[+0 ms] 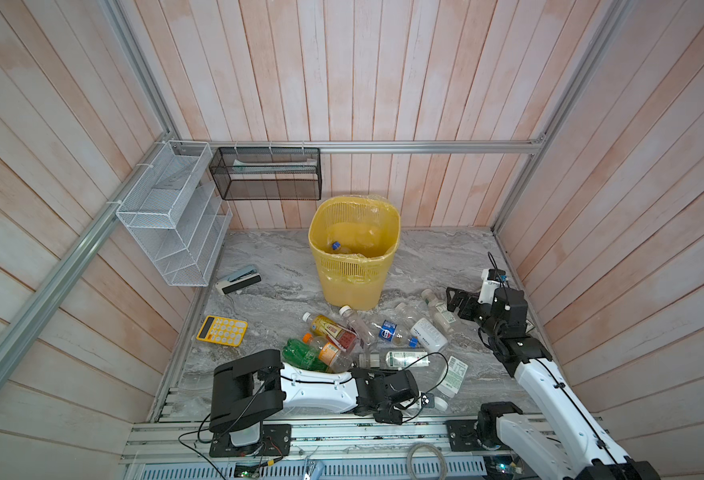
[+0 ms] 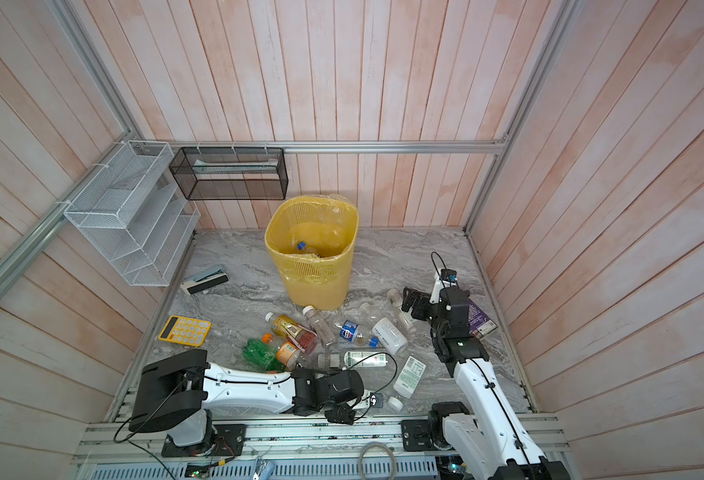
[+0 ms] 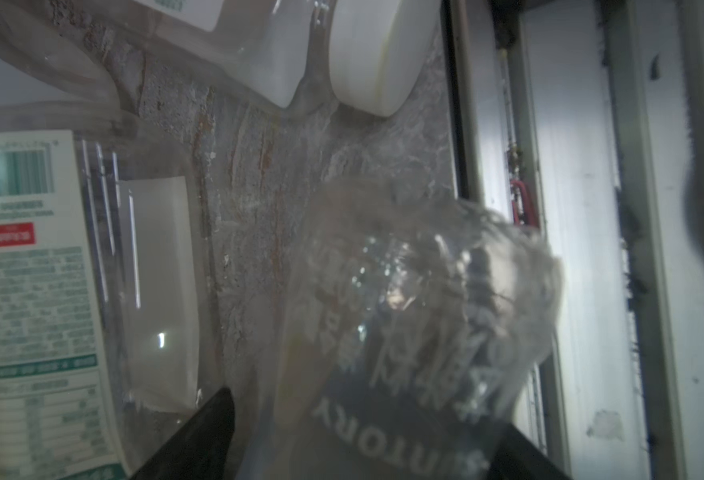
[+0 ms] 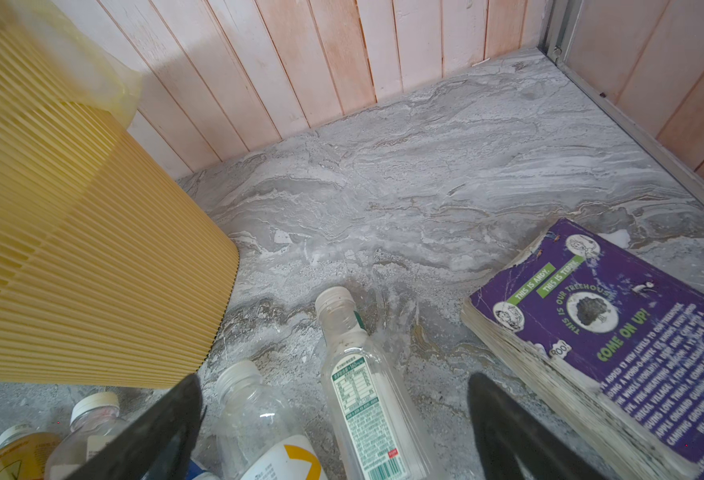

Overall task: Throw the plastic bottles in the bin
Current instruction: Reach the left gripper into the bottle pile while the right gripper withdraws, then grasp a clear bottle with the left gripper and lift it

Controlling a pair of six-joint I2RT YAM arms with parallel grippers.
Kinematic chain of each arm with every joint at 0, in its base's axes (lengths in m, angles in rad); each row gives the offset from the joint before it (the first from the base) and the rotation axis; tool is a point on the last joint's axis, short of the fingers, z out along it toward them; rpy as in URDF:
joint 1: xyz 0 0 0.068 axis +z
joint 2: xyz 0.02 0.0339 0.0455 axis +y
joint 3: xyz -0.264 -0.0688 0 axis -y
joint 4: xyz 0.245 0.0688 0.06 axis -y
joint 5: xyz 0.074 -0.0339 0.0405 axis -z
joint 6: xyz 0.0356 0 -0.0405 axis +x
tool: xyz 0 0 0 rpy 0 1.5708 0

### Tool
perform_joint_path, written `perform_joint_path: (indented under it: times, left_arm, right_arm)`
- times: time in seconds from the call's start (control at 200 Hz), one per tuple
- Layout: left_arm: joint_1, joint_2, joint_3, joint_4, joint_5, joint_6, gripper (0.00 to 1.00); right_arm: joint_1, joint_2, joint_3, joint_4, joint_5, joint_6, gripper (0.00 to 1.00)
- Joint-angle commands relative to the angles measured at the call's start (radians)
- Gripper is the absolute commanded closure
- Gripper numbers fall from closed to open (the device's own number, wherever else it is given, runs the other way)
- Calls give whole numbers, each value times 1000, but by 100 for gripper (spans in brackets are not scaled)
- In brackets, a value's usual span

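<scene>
Left fingers (image 3: 205, 432) straddle a clear bottle (image 3: 404, 311) at the wrist view's lower middle, not yet clamped, with a gap on one side. Centre it, then squeeze gently. Right fingers (image 4: 167, 419) gape empty. The bin (image 1: 350, 286) stands mid-frame in a top view.

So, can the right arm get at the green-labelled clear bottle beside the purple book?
Probably yes: the right hand hangs open just above that bottle, nothing lies on it, and the purple book sits apart.

Left arm (image 1: 317, 388) and right arm (image 1: 550, 388) have white shells, black joints, thin black cables; the right hand (image 4: 336, 380) is black.
</scene>
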Motion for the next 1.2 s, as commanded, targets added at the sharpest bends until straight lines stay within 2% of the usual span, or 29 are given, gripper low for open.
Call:
perform_joint_path:
  times: [0.0, 0.175, 0.4, 0.45, 0.605, 0.725, 0.8, 0.84, 0.93, 1.01, 1.115, 1.195]
  left_arm:
    - [3, 26, 34, -35, 20, 16, 16]
    - [3, 52, 40, -42, 26, 28, 21]
    - [1, -5, 64, -34, 45, 12, 49]
    - [1, -35, 67, -22, 48, 4, 53]
    - [1, -198, 74, 40, 19, -38, 53]
    - [2, -410, 79, 157, -141, -35, 53]
    - [2, -562, 68, 309, -247, 23, 50]
    - [3, -649, 46, 424, -268, 69, 49]
    - [20, -801, -1, 687, -220, 175, 47]
    - [54, -867, 13, 799, -148, 244, 47]
    - [121, -866, 45, 894, -81, 308, 46]
    - [225, -818, 93, 892, 4, 258, 46]
  right_arm:
    - [-8, 1, -10, 23, -12, -14, 1]
    - [-11, -9, -20, 24, -9, -14, 1]
    - [-14, -26, -30, 22, 0, -12, 1]
    - [-16, -29, -31, 20, 4, -11, 1]
    - [-20, -48, -40, 14, 28, -11, 1]
    - [-29, -77, -54, 15, 54, -4, 1]
    - [-34, -101, -65, 21, 68, 5, 1]
    - [-35, -115, -72, 26, 74, 8, 1]
    - [-36, -143, -84, 36, 82, 16, 1]
    - [-35, -162, -84, 35, 83, 17, 1]
    - [-36, -179, -72, 32, 80, 12, 1]
    - [-36, -181, -57, 24, 77, 10, 1]
